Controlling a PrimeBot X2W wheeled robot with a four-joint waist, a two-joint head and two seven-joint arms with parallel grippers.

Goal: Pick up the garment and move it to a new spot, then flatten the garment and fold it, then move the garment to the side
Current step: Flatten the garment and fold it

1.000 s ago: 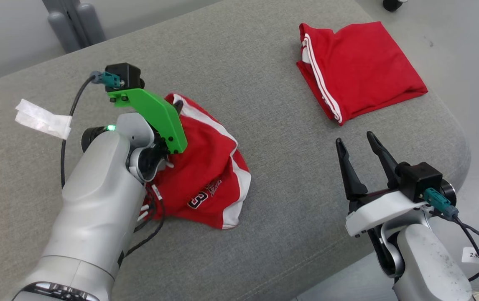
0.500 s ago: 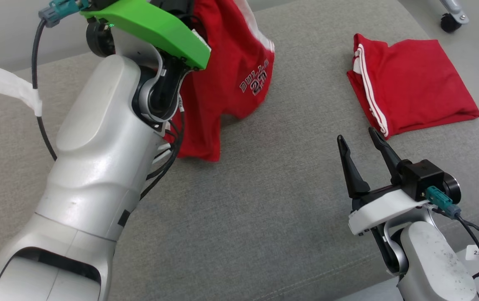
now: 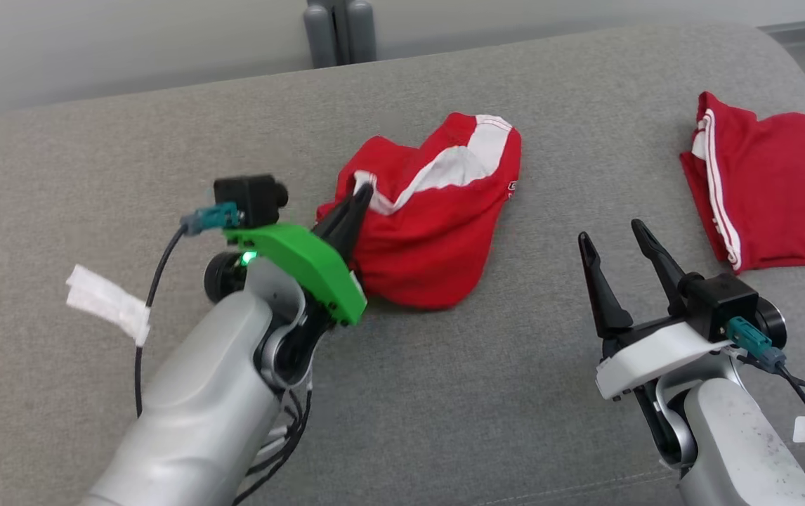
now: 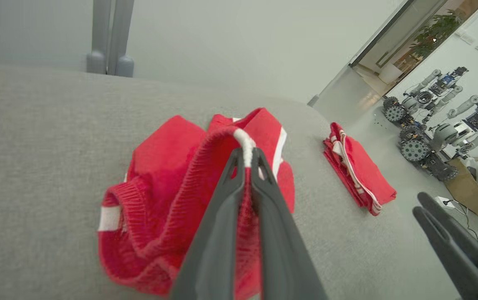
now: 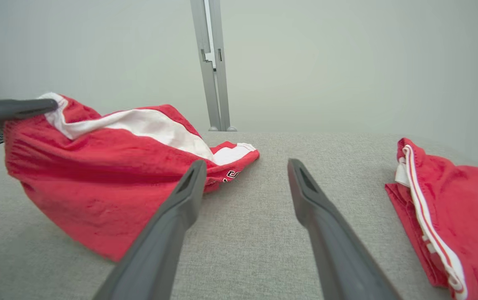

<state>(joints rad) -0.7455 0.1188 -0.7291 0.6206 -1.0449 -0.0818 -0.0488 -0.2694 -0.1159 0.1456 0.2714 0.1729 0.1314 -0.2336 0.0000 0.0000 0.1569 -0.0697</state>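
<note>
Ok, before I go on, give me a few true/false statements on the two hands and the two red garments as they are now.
1. The left hand is shut on the crumpled garment. True.
2. The right hand grips the folded garment. False: it is open and empty, apart from that garment.
3. The crumpled garment lies spread flat on the grey cushion. False: it is bunched up, with one edge pinched and raised by the left hand.
4. The folded garment lies to the robot's right of the crumpled one. True.
</note>
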